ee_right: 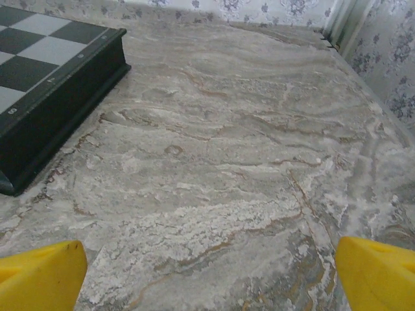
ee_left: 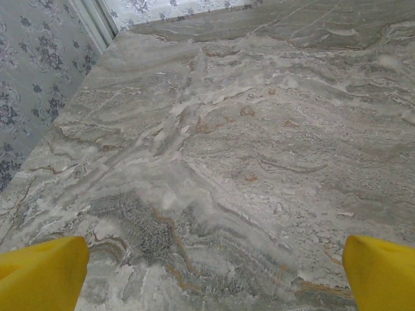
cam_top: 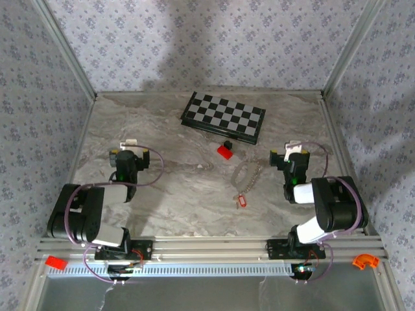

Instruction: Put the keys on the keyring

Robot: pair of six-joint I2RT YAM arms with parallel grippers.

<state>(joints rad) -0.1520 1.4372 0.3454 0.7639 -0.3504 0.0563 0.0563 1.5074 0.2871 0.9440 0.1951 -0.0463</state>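
Top external | key (cam_top: 242, 200) nearer right fingers (ee_right: 373, 275) (apart) | left fingers (ee_left: 42, 275) wide, right too

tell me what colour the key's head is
Red-orange. The key shows best in the top external view, by the near end of the keyring.

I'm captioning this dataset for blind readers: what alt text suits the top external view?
Two robot arms at the near edge of a marbled table, left gripper and right gripper open and empty. Nearer the right arm lies the beaded keyring with a small red key by its near end; beyond sit a red block and a chessboard.
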